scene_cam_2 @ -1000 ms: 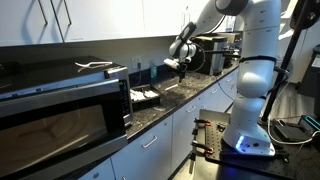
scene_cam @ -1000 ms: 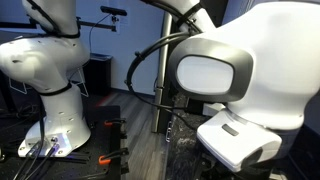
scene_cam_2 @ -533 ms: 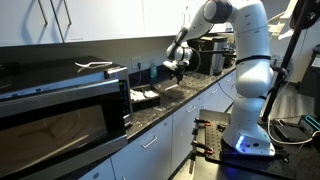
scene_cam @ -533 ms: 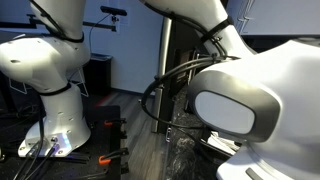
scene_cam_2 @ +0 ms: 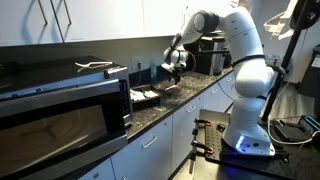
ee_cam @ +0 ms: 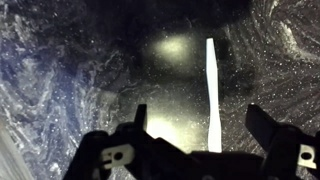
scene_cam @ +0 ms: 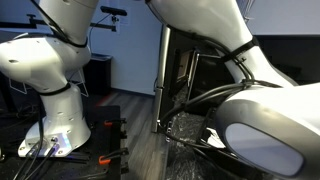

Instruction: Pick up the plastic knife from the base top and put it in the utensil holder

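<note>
While the gripper (ee_cam: 199, 125) hangs wide open, empty | slim white plastic knife (ee_cam: 212, 90) between its jaws, off-centre — centre first, then lower squarely.

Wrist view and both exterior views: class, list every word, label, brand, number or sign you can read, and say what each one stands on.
No text can be read in any view.
Gripper: pale marks low on its fingers in the wrist view, too blurred to read.
Knife: plain white, no print to be seen.
Microwave: too small in an exterior view to show any label or number.
</note>
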